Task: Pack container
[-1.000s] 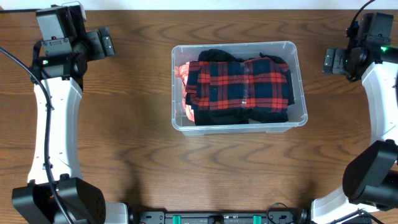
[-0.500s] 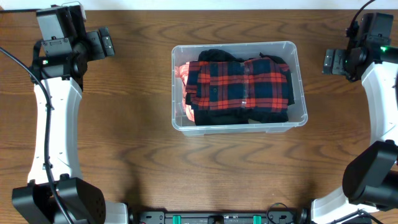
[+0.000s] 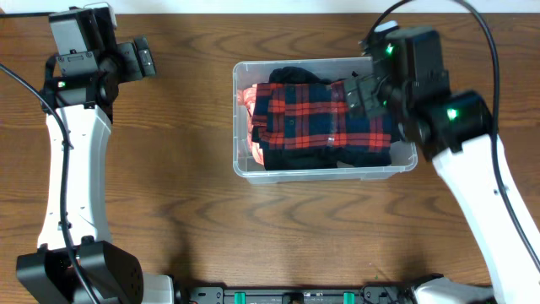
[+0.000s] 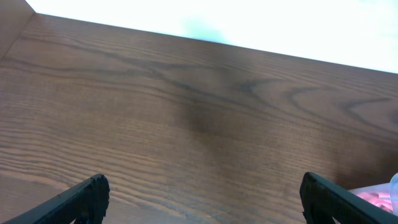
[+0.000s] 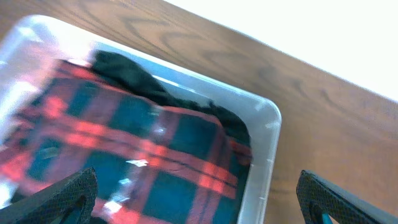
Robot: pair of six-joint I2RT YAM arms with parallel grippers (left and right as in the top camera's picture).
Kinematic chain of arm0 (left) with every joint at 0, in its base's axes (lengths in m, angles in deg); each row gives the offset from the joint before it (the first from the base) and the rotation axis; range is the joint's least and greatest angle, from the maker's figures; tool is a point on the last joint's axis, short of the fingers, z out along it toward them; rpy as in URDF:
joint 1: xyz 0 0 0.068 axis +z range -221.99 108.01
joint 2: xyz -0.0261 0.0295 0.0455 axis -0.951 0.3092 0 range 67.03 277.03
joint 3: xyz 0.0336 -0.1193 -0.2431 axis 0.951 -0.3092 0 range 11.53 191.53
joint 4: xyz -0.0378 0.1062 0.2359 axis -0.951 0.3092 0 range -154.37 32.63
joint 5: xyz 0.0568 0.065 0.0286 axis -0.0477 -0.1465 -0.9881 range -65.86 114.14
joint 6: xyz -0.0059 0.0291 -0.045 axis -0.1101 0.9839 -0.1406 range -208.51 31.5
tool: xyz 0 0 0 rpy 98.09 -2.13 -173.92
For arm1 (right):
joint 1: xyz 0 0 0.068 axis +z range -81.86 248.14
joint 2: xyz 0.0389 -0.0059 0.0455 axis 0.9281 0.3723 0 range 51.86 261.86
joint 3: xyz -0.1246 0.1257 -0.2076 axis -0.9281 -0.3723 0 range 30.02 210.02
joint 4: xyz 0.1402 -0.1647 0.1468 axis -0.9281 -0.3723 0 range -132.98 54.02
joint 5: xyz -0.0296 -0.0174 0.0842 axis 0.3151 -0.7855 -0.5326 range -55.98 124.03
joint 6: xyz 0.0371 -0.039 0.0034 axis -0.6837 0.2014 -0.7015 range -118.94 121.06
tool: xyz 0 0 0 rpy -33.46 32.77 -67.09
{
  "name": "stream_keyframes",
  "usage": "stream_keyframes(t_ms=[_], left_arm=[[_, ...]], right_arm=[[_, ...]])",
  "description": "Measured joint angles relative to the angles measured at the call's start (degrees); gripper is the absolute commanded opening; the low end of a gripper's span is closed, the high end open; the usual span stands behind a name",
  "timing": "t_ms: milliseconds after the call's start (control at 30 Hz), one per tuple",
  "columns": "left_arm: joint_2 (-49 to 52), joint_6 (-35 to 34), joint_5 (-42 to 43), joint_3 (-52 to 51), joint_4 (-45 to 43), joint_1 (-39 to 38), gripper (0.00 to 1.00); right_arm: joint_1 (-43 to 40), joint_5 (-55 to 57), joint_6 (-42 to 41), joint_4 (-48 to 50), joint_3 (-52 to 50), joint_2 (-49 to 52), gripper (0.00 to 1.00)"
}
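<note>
Container shows partly from overhead; right wrist sees two corners.

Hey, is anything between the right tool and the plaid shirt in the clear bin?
Nothing visible. The right tool hangs open over the lidless clear plastic storage bin, above the red and navy plaid shirt lying on top.

- The table is dark brown wood with a bold wavy grain. Its top fills nearly the whole overhead view, and a pale strip shows past its far edge.
- The container, a clear plastic bin with rounded corners, stands flat on the table, right of the middle and nearer the far edge, its long sides parallel to that edge.
- A black rail runs along the near edge.
</note>
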Motion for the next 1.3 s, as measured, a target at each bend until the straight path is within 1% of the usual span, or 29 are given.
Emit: stream_keyframes(t_ms=[67,167,300,400,600,733,833,933,1000,1133,1300], left_arm=[[0.0,0.0,0.0,0.0,0.0,0.0,0.98],[0.0,0.0,0.0,0.0,0.0,0.0,0.98],[0.0,0.0,0.0,0.0,0.0,0.0,0.98],[0.0,0.0,0.0,0.0,0.0,0.0,0.98],[0.0,0.0,0.0,0.0,0.0,0.0,0.98],[0.0,0.0,0.0,0.0,0.0,0.0,0.98],[0.0,0.0,0.0,0.0,0.0,0.0,0.98],[0.0,0.0,0.0,0.0,0.0,0.0,0.98],[0.0,0.0,0.0,0.0,0.0,0.0,0.98],[0.0,0.0,0.0,0.0,0.0,0.0,0.98],[0.0,0.0,0.0,0.0,0.0,0.0,0.98]], right_arm=[[1.7,0.0,0.5,0.0,-0.1,-3.3,0.99],[2.0,-0.7,0.9,0.4,-1.5,-9.3,0.99],[1.4,-2.3,1.1,4.1,-7.5,-21.4,0.99],[-0.3,-2.8,1.2,10.0,-16.6,-32.6,0.99],[-1.6,-3.2,1.2,20.6,-36.2,-48.8,0.99],[-1.6,-3.3,1.2,33.9,-51.4,-57.0,0.99],[-1.6,-3.3,1.0,44.1,-61.9,-62.4,0.99],[-2.2,-3.6,-0.4,52.2,-70.9,-66.6,0.99],[-3.5,-3.5,-2.0,55.0,-75.0,-68.6,0.99],[-7.3,-4.7,-5.7,56.4,-80.5,-71.9,0.99],[-12.0,-7.6,-7.7,56.8,-83.1,-74.7,0.99]])
